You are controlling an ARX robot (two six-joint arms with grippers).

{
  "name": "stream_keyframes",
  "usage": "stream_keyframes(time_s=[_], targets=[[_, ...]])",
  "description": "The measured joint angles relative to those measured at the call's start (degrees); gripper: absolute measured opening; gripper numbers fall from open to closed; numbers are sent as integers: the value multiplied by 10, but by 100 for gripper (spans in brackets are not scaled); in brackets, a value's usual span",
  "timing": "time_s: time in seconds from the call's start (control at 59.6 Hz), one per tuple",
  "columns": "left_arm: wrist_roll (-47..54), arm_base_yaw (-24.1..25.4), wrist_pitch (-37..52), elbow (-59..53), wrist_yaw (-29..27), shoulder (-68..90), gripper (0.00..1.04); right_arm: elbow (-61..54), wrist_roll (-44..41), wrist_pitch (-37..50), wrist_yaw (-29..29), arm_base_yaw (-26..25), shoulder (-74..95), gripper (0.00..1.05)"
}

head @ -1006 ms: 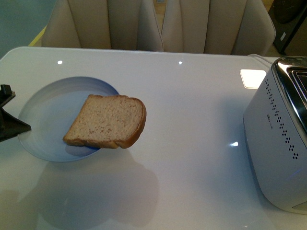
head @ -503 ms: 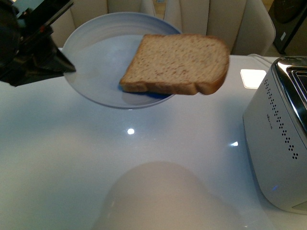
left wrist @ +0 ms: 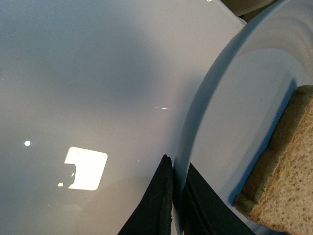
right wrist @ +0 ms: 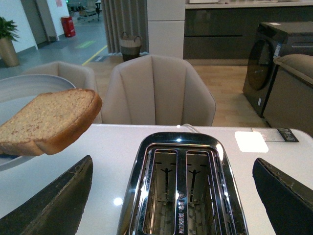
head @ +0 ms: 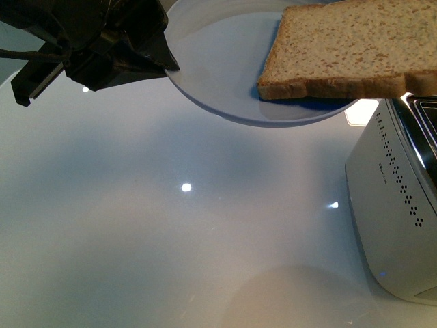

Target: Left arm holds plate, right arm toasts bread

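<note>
One bread slice (head: 348,55), one plate (head: 225,75) in left tool (head: 167,61); right tool (right wrist: 172,161) seemingly wide.

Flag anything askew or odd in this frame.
The bread sits off-centre, overhanging the rim of the plate toward the toaster, while the left claw holds the plate in the air by its opposite edge. It could slide off.
</note>
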Motion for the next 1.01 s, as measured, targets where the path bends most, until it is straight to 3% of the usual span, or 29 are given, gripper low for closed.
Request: stream_keyframes(time_s=[0.57, 0.688, 0.805, 1.006], targets=[[-3, 0, 0, 0, 0, 0, 3, 1, 0, -3, 2, 1, 2, 96], [-3, 0, 0, 0, 0, 0, 3, 37, -1, -121, 100, 43, 66, 96], [-3, 0, 0, 0, 0, 0, 3, 61, 1, -110, 144, 79, 118, 96], [-3, 0, 0, 0, -2, 0, 3, 126, 58, -56, 104, 68, 224, 96]])
